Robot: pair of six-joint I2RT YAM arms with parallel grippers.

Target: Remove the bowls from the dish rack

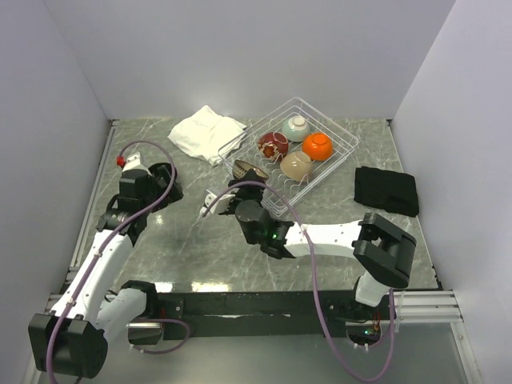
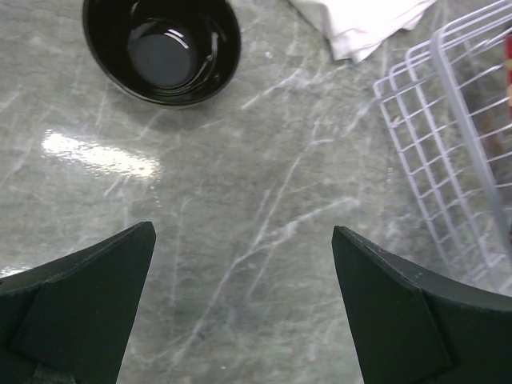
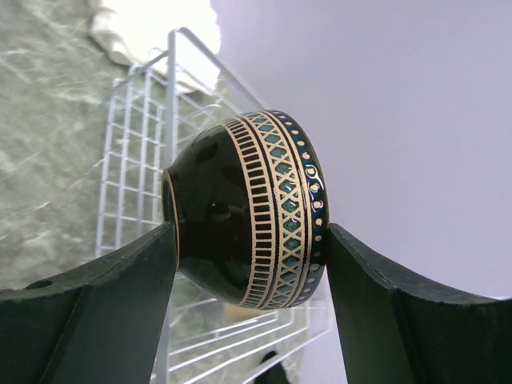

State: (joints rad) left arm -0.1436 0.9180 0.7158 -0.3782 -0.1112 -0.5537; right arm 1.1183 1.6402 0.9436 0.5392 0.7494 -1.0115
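Observation:
The white wire dish rack (image 1: 332, 124) stands at the back centre, with a red patterned bowl (image 1: 273, 145), a pale green bowl (image 1: 296, 127), an orange bowl (image 1: 318, 146) and a beige bowl (image 1: 297, 166) inside. My right gripper (image 3: 250, 228) is shut on a black bowl with gold and teal bands (image 3: 256, 212), held on its side above the rack's near-left corner (image 1: 248, 170). My left gripper (image 2: 243, 226) hangs open over bare marble at the left. A glossy black bowl (image 2: 162, 48) sits upright on the table just beyond it.
A folded white cloth (image 1: 205, 132) lies left of the rack, and its corner (image 2: 360, 28) shows beside the rack's wire edge (image 2: 448, 144). A black cloth (image 1: 386, 190) lies at the right. Grey walls close in the table on three sides.

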